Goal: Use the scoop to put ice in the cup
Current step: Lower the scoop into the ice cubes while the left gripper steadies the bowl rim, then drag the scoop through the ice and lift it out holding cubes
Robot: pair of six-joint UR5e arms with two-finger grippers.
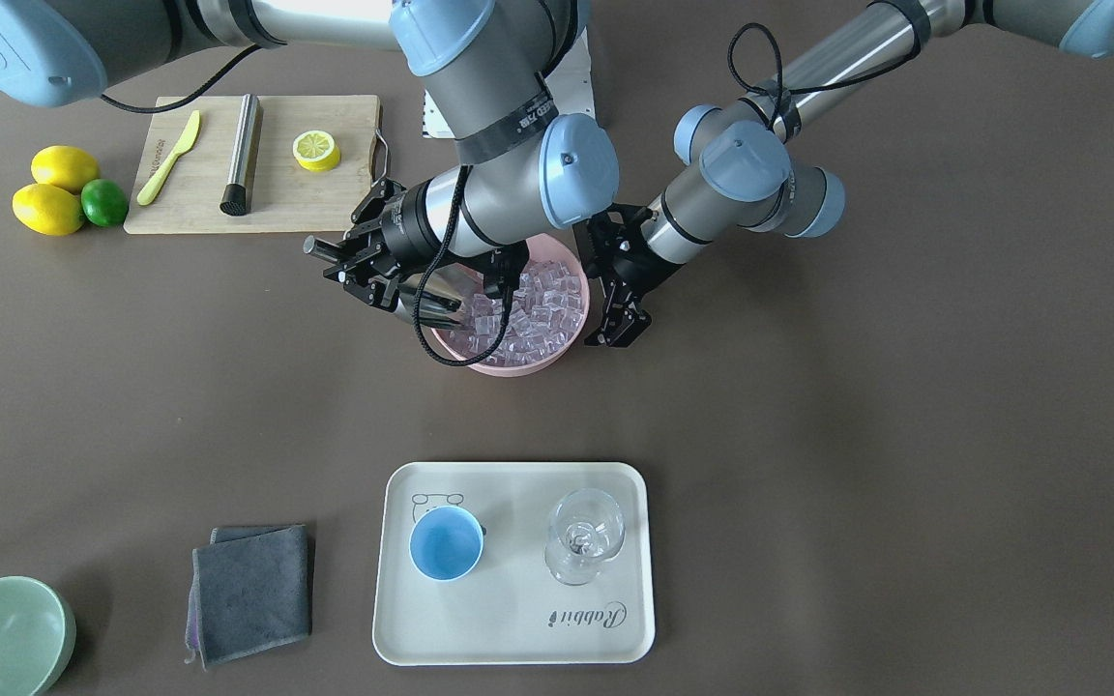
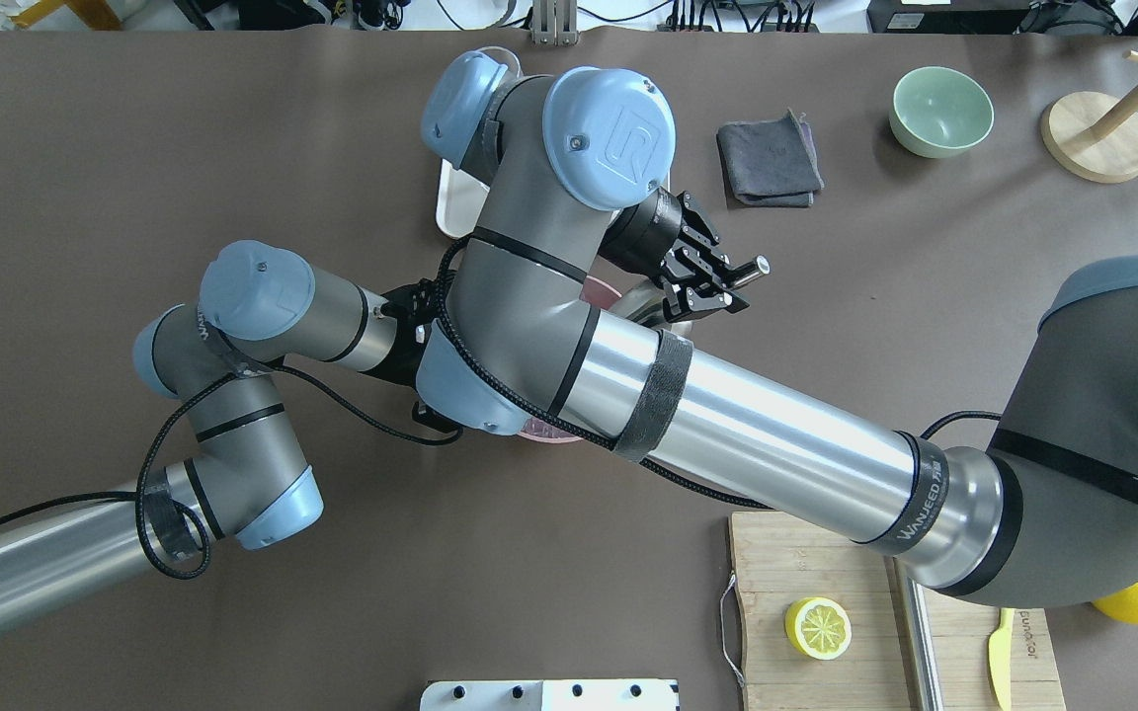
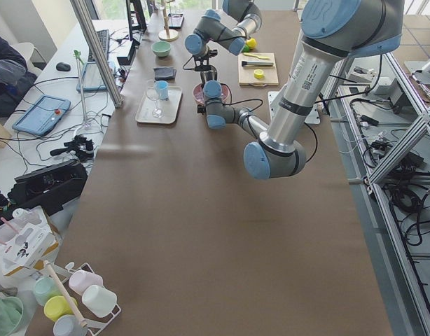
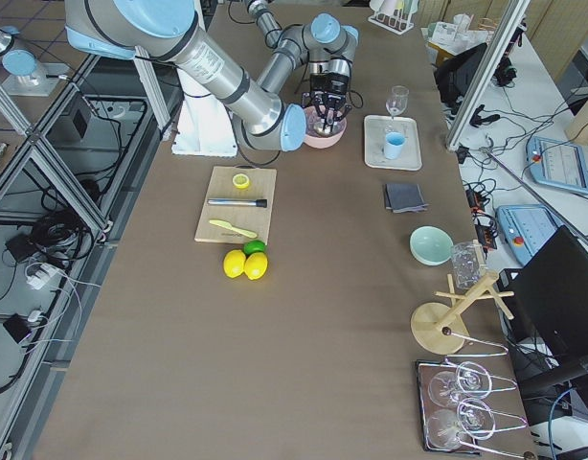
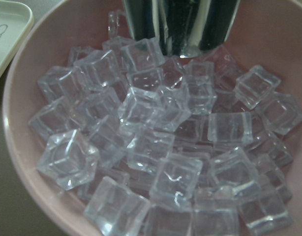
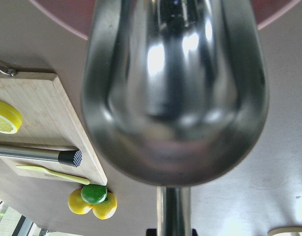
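The ice (image 1: 542, 309) is a heap of clear cubes in a pink bowl (image 1: 518, 365) at mid-table; it fills the left wrist view (image 5: 156, 147). My right gripper (image 1: 354, 266) is shut on the handle of the steel scoop (image 1: 431, 307), whose trough tilts down into the bowl's edge among the cubes. The scoop's trough fills the right wrist view (image 6: 175, 88), seen from its inner side. My left gripper (image 1: 620, 333) is open just outside the bowl's opposite rim. The light-blue cup (image 1: 446, 543) stands upright and empty on a white tray (image 1: 518, 638).
A clear wine glass (image 1: 584, 536) stands beside the cup on the tray. A cutting board (image 1: 325, 208) holds a steel rod (image 1: 242, 155), a yellow knife (image 1: 168, 158) and a lemon half (image 1: 315, 150). Lemons (image 1: 49, 208), a grey cloth (image 1: 252, 592) and a green bowl (image 1: 1, 638) lie around.
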